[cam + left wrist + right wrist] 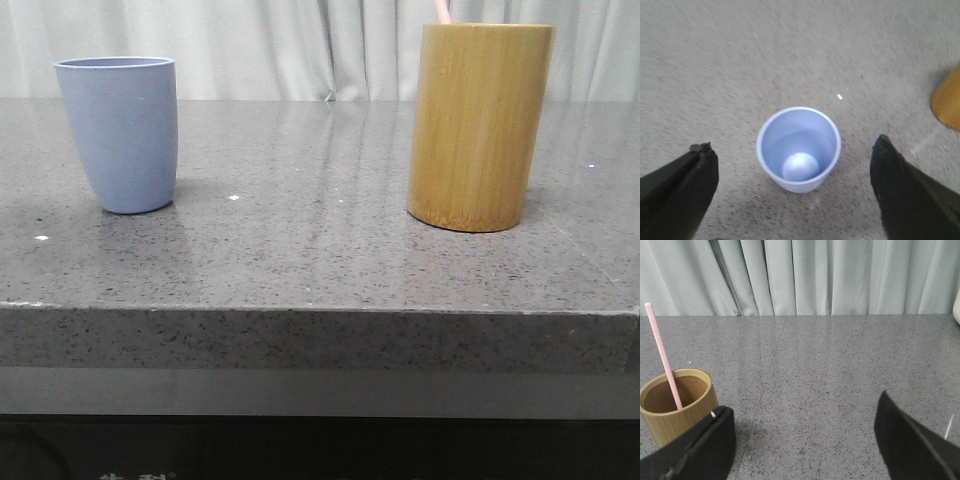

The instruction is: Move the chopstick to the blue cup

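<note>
The blue cup (122, 133) stands upright at the left of the grey stone table; in the left wrist view I look down into the cup (799, 149), which is empty. A pink chopstick (663, 355) stands in the bamboo cylinder (677, 411), leaning on its wall; its tip (441, 11) shows above the cylinder (478, 127) in the front view. My left gripper (792, 156) hangs open above the blue cup, its fingers wide on both sides. My right gripper (802, 412) is open and empty, beside the bamboo cylinder. Neither gripper shows in the front view.
The grey speckled table (320, 250) has its front edge near the camera. Pale curtains (330, 45) hang behind it. An edge of the bamboo cylinder (949, 102) shows in the left wrist view.
</note>
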Robot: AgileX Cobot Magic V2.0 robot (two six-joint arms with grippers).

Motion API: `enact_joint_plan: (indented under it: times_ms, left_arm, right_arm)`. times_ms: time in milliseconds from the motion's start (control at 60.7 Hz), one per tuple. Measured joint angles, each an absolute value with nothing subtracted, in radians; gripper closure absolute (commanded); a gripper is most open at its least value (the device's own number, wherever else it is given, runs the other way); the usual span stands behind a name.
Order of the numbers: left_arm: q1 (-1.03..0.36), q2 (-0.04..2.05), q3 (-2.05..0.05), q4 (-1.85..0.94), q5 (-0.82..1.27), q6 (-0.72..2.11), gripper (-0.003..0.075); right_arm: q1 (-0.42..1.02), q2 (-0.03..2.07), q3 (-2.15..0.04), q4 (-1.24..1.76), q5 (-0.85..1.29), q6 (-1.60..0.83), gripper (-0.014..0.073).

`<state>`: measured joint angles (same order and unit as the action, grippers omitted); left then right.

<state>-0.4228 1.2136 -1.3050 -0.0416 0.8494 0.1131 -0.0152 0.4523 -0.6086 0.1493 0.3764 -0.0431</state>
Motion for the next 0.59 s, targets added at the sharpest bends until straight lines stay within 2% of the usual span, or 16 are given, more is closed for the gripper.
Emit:
enact_joint_plan:
  times_ms: [231,478,593]
  left_arm:
    - [-0.485,1.465,-1.498,-0.042,1.032,0.113,0.0123]
    - [-0.496,1.607,-1.535,-0.042,1.065,0.113,0.0125]
    - [-0.496,1.649,-1.539,-0.042,1.065,0.113,0.0199]
  right_arm:
    - [-0.015,0.452,-0.609,0.149,0.376,-0.043,0.0008]
    - [-0.015,0.452,-0.609,0.149,0.376,-0.043,0.0008]
    - [-0.015,0.452,-0.609,0.149,0.376,-0.043,0.0008]
